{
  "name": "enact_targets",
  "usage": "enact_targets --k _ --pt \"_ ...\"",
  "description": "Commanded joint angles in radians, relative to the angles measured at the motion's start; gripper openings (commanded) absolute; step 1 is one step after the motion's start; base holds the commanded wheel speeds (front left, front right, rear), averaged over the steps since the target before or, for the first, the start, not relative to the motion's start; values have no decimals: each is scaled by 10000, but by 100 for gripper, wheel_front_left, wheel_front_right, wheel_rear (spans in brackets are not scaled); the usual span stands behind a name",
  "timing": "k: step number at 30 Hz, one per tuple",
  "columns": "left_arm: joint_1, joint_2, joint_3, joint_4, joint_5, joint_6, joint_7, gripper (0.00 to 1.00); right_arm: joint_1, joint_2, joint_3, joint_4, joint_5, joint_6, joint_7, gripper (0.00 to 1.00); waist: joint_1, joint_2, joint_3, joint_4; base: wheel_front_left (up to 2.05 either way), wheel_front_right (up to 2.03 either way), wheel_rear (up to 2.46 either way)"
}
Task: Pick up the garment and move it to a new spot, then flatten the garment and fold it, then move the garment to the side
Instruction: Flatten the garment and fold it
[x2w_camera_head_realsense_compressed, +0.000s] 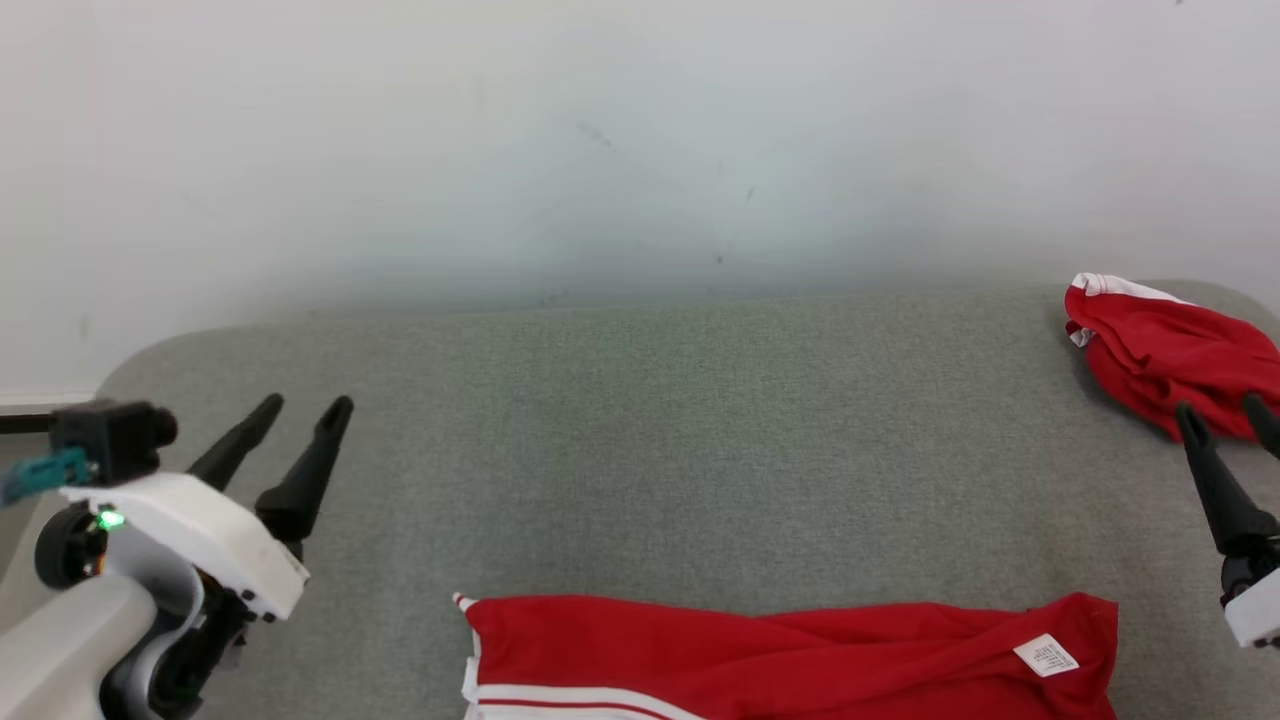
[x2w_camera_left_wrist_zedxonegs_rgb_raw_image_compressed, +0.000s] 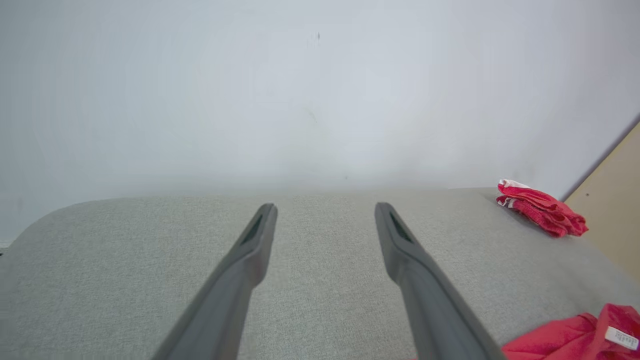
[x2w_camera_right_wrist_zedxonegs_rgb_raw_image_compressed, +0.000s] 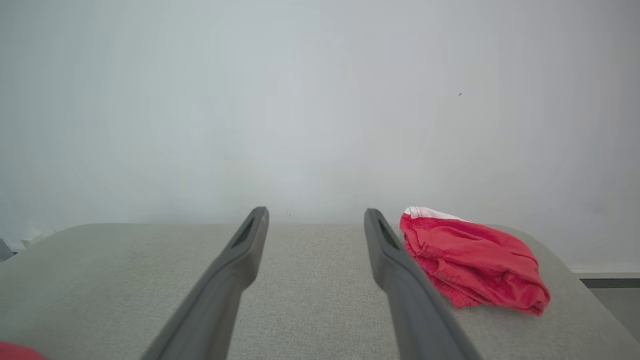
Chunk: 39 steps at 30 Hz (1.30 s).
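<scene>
A red garment with white stripes (x2w_camera_head_realsense_compressed: 790, 655) lies spread along the near edge of the grey table (x2w_camera_head_realsense_compressed: 640, 430), its white label (x2w_camera_head_realsense_compressed: 1046, 656) toward the right; its corner (x2w_camera_left_wrist_zedxonegs_rgb_raw_image_compressed: 580, 337) also shows in the left wrist view. A second red garment (x2w_camera_head_realsense_compressed: 1170, 355) sits bunched at the far right, also seen from both wrists (x2w_camera_right_wrist_zedxonegs_rgb_raw_image_compressed: 470, 260) (x2w_camera_left_wrist_zedxonegs_rgb_raw_image_compressed: 542, 209). My left gripper (x2w_camera_head_realsense_compressed: 305, 405) hovers open at the left, holding nothing (x2w_camera_left_wrist_zedxonegs_rgb_raw_image_compressed: 325, 207). At the right edge my right gripper (x2w_camera_head_realsense_compressed: 1222, 412) is open and empty (x2w_camera_right_wrist_zedxonegs_rgb_raw_image_compressed: 315, 212), its tips just before the bunched garment.
A pale wall (x2w_camera_head_realsense_compressed: 640, 140) rises right behind the table. The grey felt surface between the two grippers is bare. A tan panel (x2w_camera_left_wrist_zedxonegs_rgb_raw_image_compressed: 612, 200) stands past the table's right end.
</scene>
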<state>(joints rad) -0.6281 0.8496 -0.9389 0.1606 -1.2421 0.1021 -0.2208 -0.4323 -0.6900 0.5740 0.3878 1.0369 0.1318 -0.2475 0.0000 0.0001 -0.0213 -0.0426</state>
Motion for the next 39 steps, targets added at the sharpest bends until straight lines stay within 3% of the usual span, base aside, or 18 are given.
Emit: enact_targets --k 1,4,10,15,19,23,24,31,39 --pt "422 -58 286 -154 215 323 -284 100 449 261 -521 -34 -413 -25 -107 100 0 -1 -4 25 0 0 0" --pt "1188 -299 1135 -538 513 876 -438 100 1289 1052 -1602 -250 -1133 -25 -163 100 0 -1 -2 69 0 0 0" --pt "3409 -1569 3751 -1792 3018 1686 -433 100 3151 2561 -3770 -1147 -2846 -25 -172 100 0 -1 22 140 0 0 0" --pt "5494 -2900 5472 -2460 5123 1761 -435 100 4309 3785 -5047 -1973 -4074 -25 -174 100 0 -1 44 78 0 0 0" --pt "6616 -4074 6464 -2498 6171 1482 -436 100 4802 4344 -5359 -2079 -4685 -25 -175 100 0 -1 36 32 0 0 0" --pt "7161 -5194 7212 -2130 6929 829 -436 100 5012 4591 -5406 -1711 -4936 -25 -175 100 0 -1 44 49 0 0 0" --pt "7161 -5194 7212 -2130 6929 829 -436 100 5012 4591 -5406 -1711 -4936 -25 -175 100 0 -1 44 49 0 0 0" --pt "7098 -6315 7847 -1458 7841 -343 -437 100 4568 4604 -5375 -792 -4928 -25 423 100 0 -1 102 132 0 0 0" --pt "6793 -6925 8335 -940 8469 -1136 -437 100 3794 4550 -5110 778 -4590 -25 2389 100 0 -1 189 256 0 0 0"
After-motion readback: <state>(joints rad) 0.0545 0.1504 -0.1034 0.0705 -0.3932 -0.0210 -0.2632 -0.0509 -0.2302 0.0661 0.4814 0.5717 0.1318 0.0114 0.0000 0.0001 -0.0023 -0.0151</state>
